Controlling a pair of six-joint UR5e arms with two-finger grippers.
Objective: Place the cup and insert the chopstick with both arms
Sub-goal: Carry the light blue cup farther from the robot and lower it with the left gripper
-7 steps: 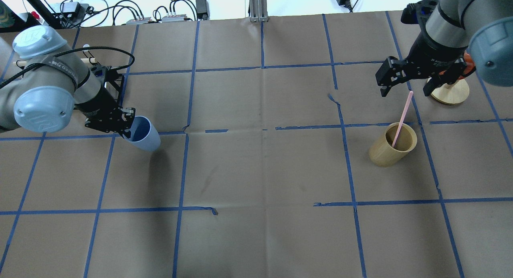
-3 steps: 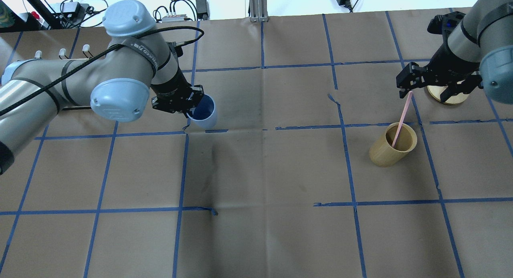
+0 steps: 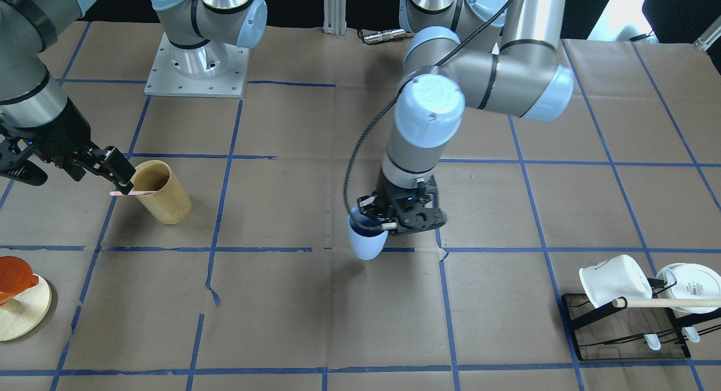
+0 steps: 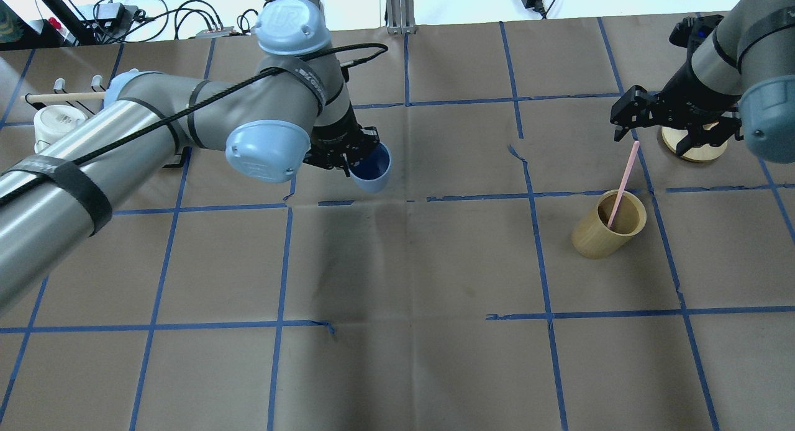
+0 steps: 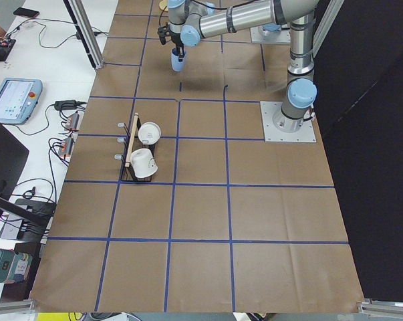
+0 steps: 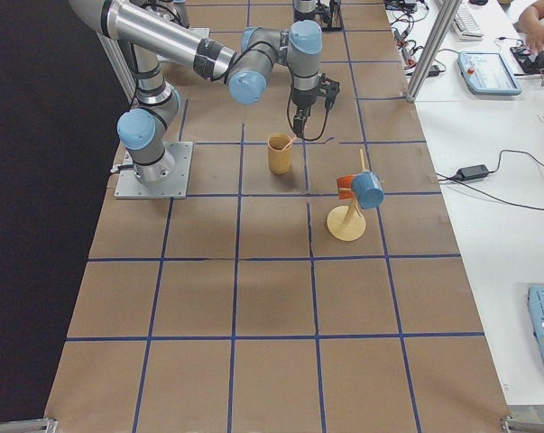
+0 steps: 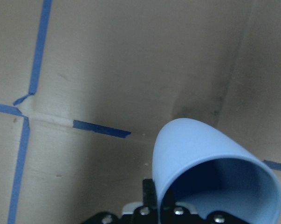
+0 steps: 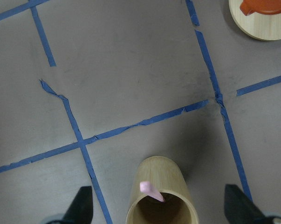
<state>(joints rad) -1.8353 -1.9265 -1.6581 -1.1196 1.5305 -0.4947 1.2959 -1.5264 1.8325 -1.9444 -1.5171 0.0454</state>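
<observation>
I see the blue cup (image 4: 371, 170) hanging tilted above the brown paper near the middle of the table (image 4: 435, 263), just beside a short strip of blue tape, its shadow lying on the paper below it. My left gripper (image 4: 354, 161) is clamped on the cup's wall at the rim, and the wrist view shows the dark inside of the cup right at the fingers. Over on the robot's right, the pink chopstick (image 4: 623, 182) leans in the bamboo holder (image 4: 599, 235), lower end inside, upper end poking out past the rim. My right gripper (image 4: 651, 142) hovers over that upper end with its jaws spread wide and nothing between them. Just beyond it is a round wooden stand (image 4: 695, 146). At the far left end sits a black rack (image 3: 619, 323) with white cups (image 3: 614, 278).
</observation>
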